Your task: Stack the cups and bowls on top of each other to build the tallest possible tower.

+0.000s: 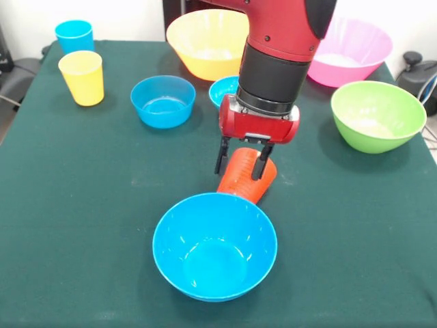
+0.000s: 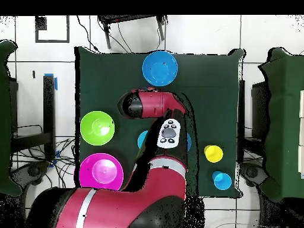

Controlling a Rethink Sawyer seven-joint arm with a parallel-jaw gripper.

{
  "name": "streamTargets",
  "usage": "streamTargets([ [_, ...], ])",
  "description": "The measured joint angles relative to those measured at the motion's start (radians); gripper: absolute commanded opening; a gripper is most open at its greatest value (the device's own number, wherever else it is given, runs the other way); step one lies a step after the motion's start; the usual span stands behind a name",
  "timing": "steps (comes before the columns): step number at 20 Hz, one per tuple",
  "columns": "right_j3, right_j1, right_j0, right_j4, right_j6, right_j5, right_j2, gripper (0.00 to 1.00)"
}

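Observation:
My gripper (image 1: 240,162) hangs over the table's middle, open at the orange-red ribbed cup (image 1: 247,179), which tilts behind the rim of the medium blue bowl (image 1: 214,246) (image 2: 160,68). Two smaller blue bowls (image 1: 162,101) (image 1: 224,89) stand further back, the second partly hidden by the arm. The yellow-orange bowl (image 1: 205,44), pink bowl (image 1: 351,51) (image 2: 101,171) and green bowl (image 1: 377,115) (image 2: 97,127) stand apart. The yellow cup (image 1: 82,77) (image 2: 213,154) and sky blue cup (image 1: 74,35) (image 2: 222,180) stand upright at one corner. Each bowl stands alone; no stack shows. In the overhead view the arm hides most of the gripper.
The dark green table (image 1: 82,205) reaches to its edges on all sides. Black chairs or gear stand off the table at both far corners in the front view.

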Motion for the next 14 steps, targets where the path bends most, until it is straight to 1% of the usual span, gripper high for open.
streamTargets([
  [14, 0.024, -0.012, -0.001, 0.0, 0.0, 0.0, 0.0, 1.0],
])
